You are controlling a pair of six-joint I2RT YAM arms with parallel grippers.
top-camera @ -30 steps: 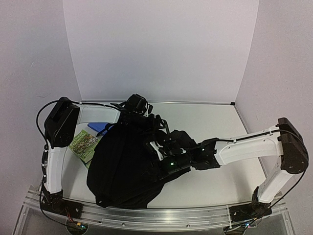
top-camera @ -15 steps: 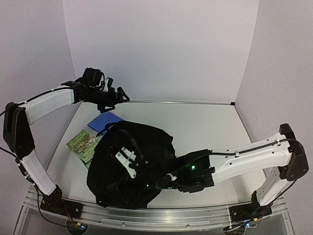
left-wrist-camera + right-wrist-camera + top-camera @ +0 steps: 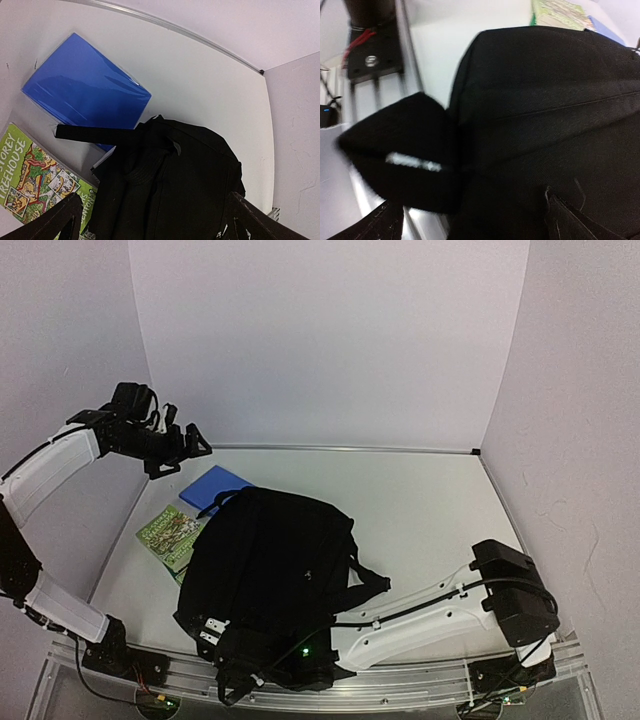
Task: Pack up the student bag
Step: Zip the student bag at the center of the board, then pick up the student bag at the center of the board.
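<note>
Student bag (image 3: 270, 560), counter (image 3: 420, 500) centre. Left hand (image 3: 185, 450) spread, far-left corner; right hand (image 3: 472, 210) spread, near edge. Advised: close squarely on one fabric fold.

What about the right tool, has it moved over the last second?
Yes. The right tool has travelled from mid-table down to the near rail, leftward in the top view, and now sits at the near-left corner of the student bag.
</note>
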